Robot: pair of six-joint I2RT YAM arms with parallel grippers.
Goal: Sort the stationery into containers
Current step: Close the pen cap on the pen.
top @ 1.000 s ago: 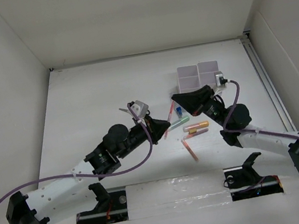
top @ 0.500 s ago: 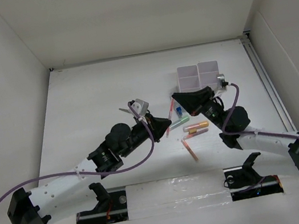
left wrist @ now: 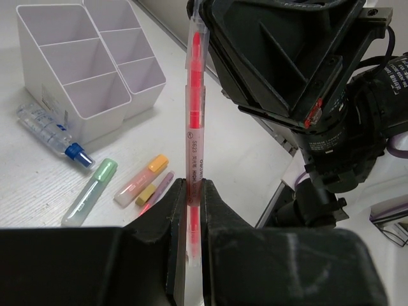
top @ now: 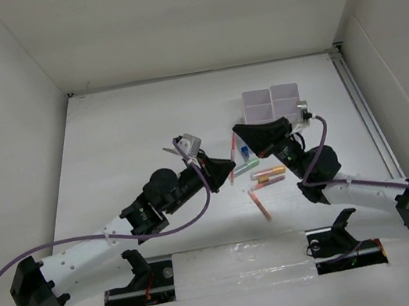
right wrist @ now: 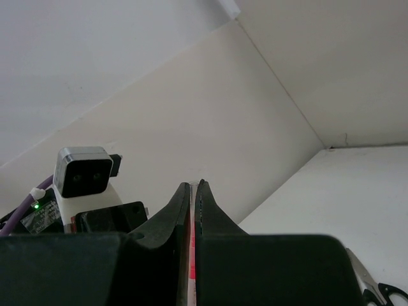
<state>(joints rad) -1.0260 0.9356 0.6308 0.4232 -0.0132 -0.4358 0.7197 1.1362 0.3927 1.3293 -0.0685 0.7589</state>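
The red pen [left wrist: 194, 95] is clamped near its lower end between the closed fingers of the left gripper [left wrist: 191, 191] and is held clear of the table [top: 122, 136]. Its upper end is seen reaching the right gripper [top: 239, 132]. In the right wrist view, the right gripper's fingers [right wrist: 182, 204] are pressed together on a thin red strip, so the pen is gripped at both ends. The white organiser [left wrist: 64, 95], with 6 compartments in 2 columns of 3, is set just behind the pen. Beside the organiser, a blue-capped bottle [left wrist: 51, 131], a green marker [left wrist: 89, 191], an orange marker [left wrist: 140, 178] and a pink marker [left wrist: 159, 188] are left lying on the table
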